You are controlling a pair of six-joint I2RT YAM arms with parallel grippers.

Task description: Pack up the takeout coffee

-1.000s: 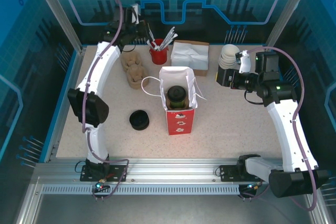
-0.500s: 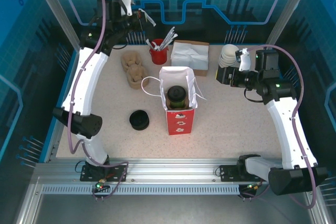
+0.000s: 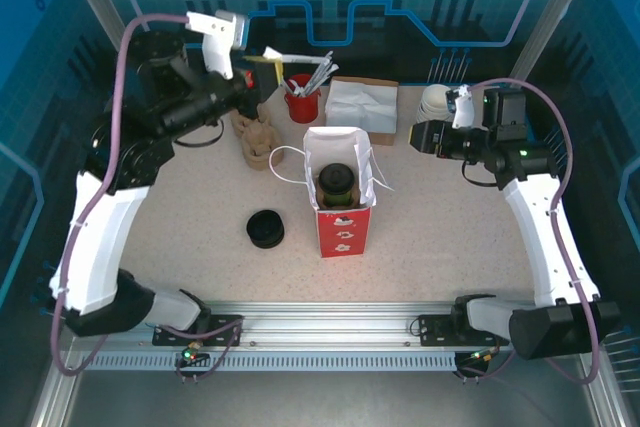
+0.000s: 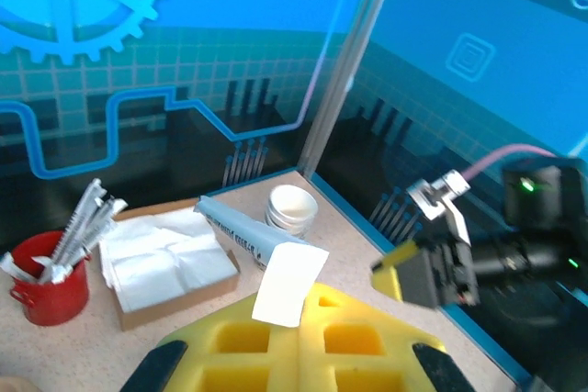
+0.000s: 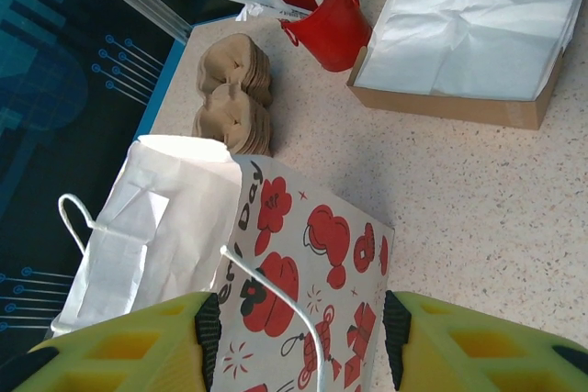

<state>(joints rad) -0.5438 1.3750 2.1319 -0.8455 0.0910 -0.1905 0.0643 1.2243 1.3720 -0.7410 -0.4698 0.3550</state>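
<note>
Takeout coffee [image 3: 335,185], black lid on, stands upright inside the open paper bag [image 3: 342,232] at mid-table [image 3: 450,237]. Right arm is bent at the elbow with the forearm directed left; right gripper [image 3: 418,137] hangs near the bag's far right corner, fingers parted, grasping nothing. Left arm is reared high at far left; left gripper [image 3: 262,72] is raised near the red utensil cup [image 3: 302,105], fingers [image 4: 349,337] clenched on a slim wrapped packet [image 4: 241,231].
</note>
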